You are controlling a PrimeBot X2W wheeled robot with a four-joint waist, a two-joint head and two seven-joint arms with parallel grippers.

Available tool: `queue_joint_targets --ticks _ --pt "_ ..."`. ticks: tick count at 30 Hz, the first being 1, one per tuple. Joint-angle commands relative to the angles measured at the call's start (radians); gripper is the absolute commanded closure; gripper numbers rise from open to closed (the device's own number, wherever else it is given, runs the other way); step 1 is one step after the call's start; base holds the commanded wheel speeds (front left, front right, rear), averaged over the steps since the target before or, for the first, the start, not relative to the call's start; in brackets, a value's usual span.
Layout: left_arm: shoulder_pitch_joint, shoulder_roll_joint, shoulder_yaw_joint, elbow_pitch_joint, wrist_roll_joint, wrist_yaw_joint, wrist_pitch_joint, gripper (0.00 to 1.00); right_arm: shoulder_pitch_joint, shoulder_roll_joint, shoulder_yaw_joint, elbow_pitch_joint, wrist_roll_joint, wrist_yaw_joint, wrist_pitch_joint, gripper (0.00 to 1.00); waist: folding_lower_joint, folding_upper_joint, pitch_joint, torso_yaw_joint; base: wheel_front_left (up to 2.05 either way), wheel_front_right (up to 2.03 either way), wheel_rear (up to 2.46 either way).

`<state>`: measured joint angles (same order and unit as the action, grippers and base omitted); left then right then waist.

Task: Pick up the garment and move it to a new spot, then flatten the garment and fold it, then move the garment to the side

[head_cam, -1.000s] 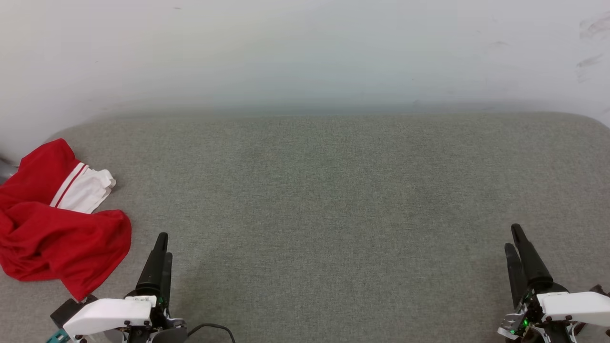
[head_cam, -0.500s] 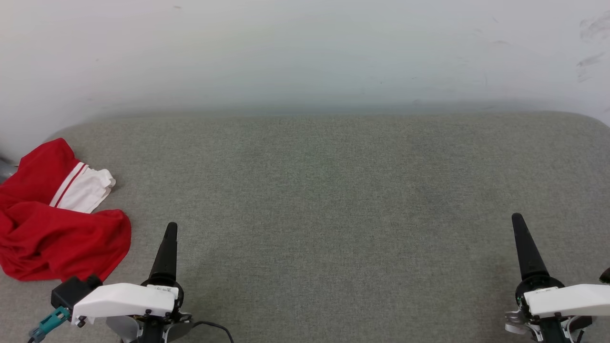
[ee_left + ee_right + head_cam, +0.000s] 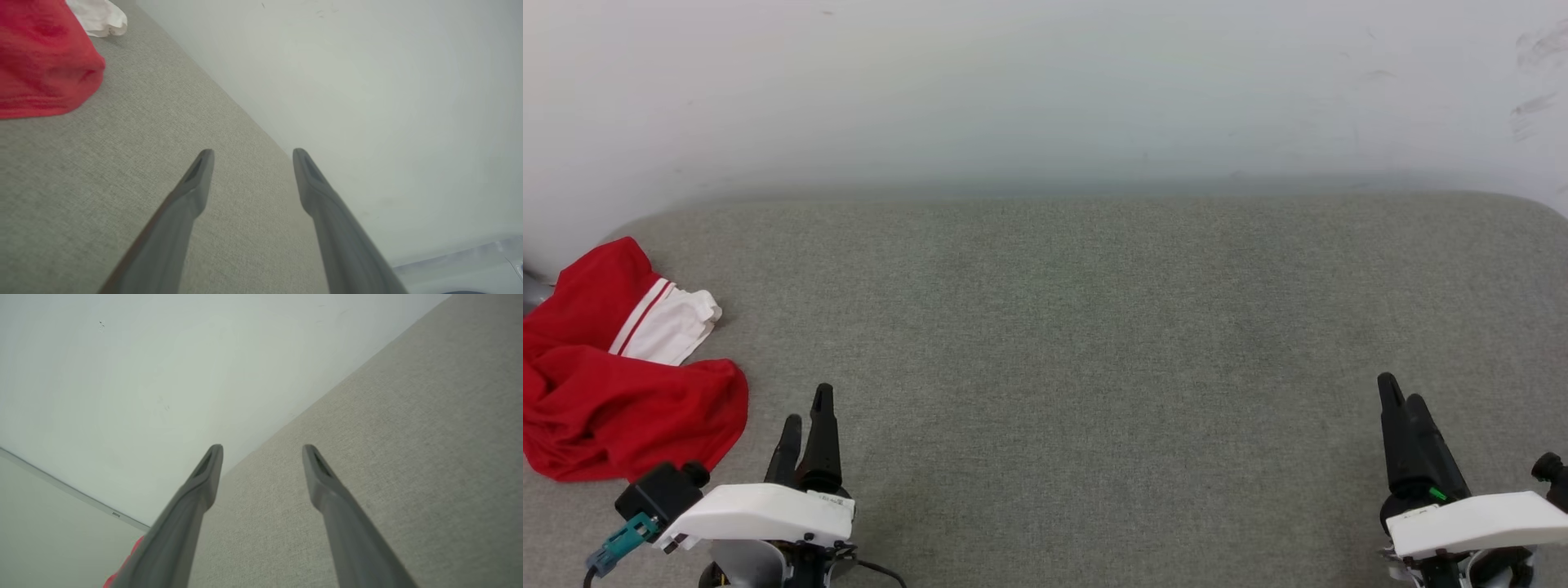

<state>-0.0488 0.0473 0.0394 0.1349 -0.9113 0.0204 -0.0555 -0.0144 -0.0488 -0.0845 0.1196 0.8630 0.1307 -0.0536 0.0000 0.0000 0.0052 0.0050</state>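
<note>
Where the head view ends, the garment (image 3: 613, 392) is cropped.

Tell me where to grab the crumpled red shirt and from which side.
Probably grip the garment at its bunched red edge nearest the left gripper, approaching from that side. That fold stands raised off the grey surface, so the open jaws can pinch it; the white sleeve lies farther back.

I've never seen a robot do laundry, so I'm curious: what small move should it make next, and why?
Probably reach the left gripper over to the red shirt. That gripper is open and empty, and the shirt lies crumpled at the left edge of the grey surface, nearest that arm. The right gripper, also open, sits far off on the other side.
</note>
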Motion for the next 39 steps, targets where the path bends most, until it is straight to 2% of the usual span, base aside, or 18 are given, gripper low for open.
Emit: queue_joint_targets --ticks 1,19,39 --pt "-0.006 0.002 -0.004 -0.019 0.040 0.008 -0.010 0.00 -0.001 -0.002 0.003 -0.022 -0.042 0.000 -0.011 0.00 0.0000 0.0000 0.000 0.000 0.00 0.00 0.00" --pt "0.006 0.014 -0.051 -0.051 0.310 0.059 -0.067 0.00 0.021 -0.002 0.016 -0.053 -0.302 0.000 -0.068 0.00 0.0000 0.0000 -0.004 0.004 0.00 0.00 0.00" --pt "0.018 0.036 -0.114 -0.065 0.532 0.107 -0.120 0.00 0.040 -0.002 0.021 -0.084 -0.519 0.000 -0.121 0.00 0.0000 0.0000 -0.007 0.008 0.00 0.00 0.00"
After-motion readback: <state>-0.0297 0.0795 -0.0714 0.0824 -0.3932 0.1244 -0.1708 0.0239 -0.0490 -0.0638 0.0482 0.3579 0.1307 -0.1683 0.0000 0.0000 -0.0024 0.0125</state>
